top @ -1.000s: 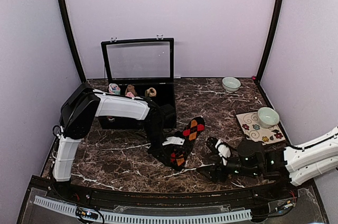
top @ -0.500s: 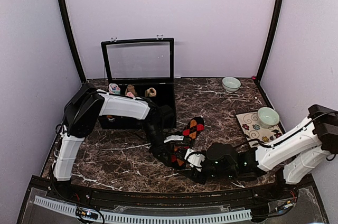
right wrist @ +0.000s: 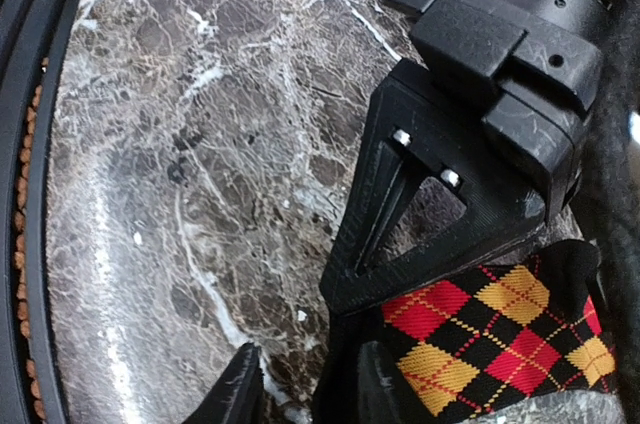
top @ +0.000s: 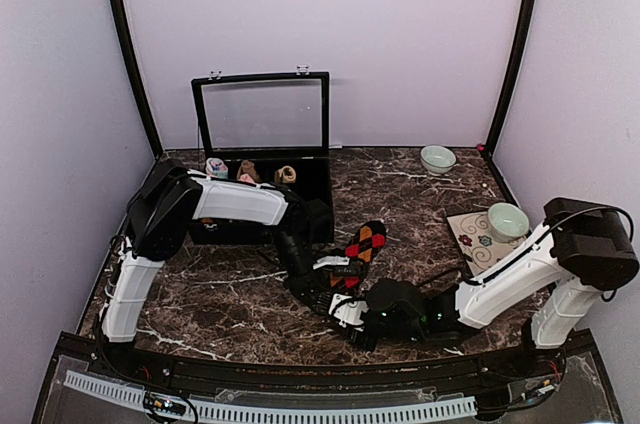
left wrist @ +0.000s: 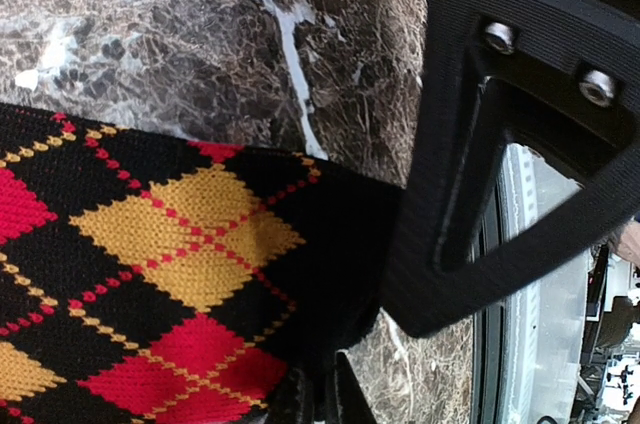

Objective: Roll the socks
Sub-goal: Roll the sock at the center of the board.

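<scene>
Argyle sock (left wrist: pixel 170 244) edge clamped in left hand (left wrist: pixel 322 399), right hand (right wrist: pixel 290 394) ajar alongside

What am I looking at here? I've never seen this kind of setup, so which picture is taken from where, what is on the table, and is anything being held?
These are two robot arms bolted at the near edge of a marble table, each ending in a two-finger gripper. The wide picture comes from a fixed camera above and behind them. The two close-ups come from cameras on the wrists. On the table lie a black sock with red and orange diamonds, an open black box holding small sock rolls, a bowl at the back, and a second bowl on a flowered mat. The left gripper is shut on the sock. The right gripper sits right next to the sock with its fingers apart, gripping nothing that I can see.
</scene>
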Robot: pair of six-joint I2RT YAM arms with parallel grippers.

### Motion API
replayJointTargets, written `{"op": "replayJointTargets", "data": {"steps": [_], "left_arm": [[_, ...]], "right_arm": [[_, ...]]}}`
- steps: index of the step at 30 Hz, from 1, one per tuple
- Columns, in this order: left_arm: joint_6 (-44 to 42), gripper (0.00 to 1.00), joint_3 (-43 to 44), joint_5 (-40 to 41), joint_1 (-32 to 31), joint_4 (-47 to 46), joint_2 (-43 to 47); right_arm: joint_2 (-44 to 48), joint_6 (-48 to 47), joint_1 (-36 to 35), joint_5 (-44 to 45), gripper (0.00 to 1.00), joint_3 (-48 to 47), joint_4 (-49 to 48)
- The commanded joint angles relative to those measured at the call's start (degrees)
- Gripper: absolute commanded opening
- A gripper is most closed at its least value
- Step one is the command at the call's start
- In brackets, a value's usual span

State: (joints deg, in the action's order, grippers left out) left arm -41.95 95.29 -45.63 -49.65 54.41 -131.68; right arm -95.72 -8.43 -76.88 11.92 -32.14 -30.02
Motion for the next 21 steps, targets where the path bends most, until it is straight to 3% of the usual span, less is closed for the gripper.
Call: {"op": "replayJointTargets", "data": {"steps": [1,7,14,21], "left_arm": [[-2.21,0.00,0.07,4.55,0.03,0.54,-2.52],[-3.28,0.01,0.17,4.93,0.41,1.28,-2.49],[-4.95,0.01,0.34,4.17,0.86,3.15,-2.49],[-7.37,0.01,0.72,4.21,0.87,5.79,-3.01]], "right_arm": [[-0.77,-0.80,-0.40,2.96,0.28,-0.11,-3.14],[-2.03,0.74,-0.37,2.24,0.17,0.23,-4.13],[-2.58,2.35,-0.37,3.89,0.24,1.13,-4.09],[-1.95,5.11,-0.45,4.24,0.23,3.02,-6.12]]}}
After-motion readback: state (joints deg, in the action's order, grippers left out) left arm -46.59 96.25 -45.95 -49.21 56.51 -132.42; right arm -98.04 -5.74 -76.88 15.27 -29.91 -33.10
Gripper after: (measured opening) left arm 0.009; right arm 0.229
